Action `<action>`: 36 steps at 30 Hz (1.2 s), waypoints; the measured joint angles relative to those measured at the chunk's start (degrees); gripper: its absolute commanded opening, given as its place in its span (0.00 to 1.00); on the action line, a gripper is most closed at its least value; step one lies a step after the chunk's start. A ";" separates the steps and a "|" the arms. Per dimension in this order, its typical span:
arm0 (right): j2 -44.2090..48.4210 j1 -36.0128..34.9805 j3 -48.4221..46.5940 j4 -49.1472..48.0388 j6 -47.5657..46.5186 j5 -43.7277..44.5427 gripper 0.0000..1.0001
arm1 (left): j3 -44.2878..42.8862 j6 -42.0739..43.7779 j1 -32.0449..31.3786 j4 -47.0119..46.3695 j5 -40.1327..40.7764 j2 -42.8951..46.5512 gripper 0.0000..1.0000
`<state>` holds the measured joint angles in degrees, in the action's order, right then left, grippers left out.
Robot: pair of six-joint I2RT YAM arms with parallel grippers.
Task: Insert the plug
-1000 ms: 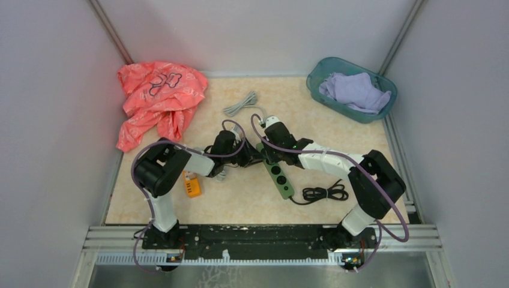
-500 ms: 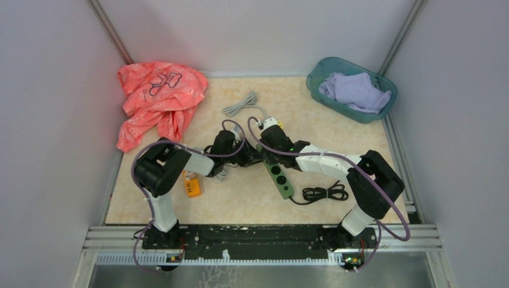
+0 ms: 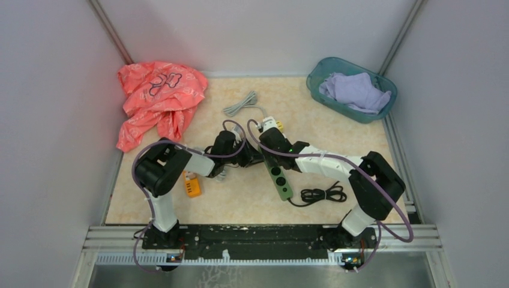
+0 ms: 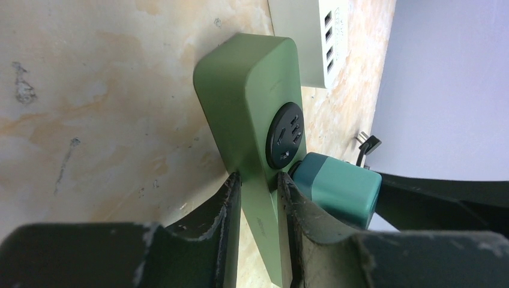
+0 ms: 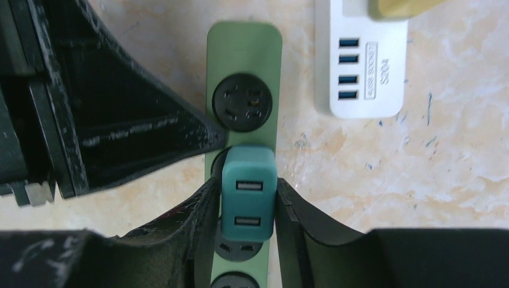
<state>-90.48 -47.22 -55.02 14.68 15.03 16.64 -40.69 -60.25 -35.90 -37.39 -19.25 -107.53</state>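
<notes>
Top external, teal basket (image 3: 362,115), lilac cloth (image 3: 354,91) inside

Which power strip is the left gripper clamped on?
The green strip, pinched in the left gripper; the white USB strip lies free beside it. The right gripper is open around the teal adapter.

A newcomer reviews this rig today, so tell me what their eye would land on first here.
At table centre both arms meet over a green power strip: the left gripper clamps it while the right gripper is open around a teal USB charger at its second socket. Next, the bright coral cloth in the far left corner and the teal basket far right.
</notes>
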 measured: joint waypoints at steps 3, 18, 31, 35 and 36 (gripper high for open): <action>0.22 -1.11 -0.28 3.72 0.17 -0.61 0.48 | 0.00 0.00 -0.04 -0.20 0.00 -0.07 0.31; 3.13 -1.44 -7.61 12.90 0.57 -1.38 0.49 | 0.00 0.02 -0.07 -0.39 0.07 -0.15 0.31; -2.25 0.55 -11.87 16.72 0.44 -0.61 0.41 | 0.00 0.00 -0.07 -0.35 0.07 -0.17 0.31; -3.28 1.22 -11.87 17.55 0.44 -0.59 0.28 | -0.02 0.00 -0.07 -0.35 0.07 -0.17 0.31; -3.48 1.29 -11.87 17.59 0.52 -0.74 0.25 | -0.02 0.00 -0.09 -0.37 0.09 -0.17 0.31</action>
<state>-93.95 -45.93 -66.89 32.27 15.55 15.90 -40.71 -60.25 -35.99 -37.76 -19.16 -107.70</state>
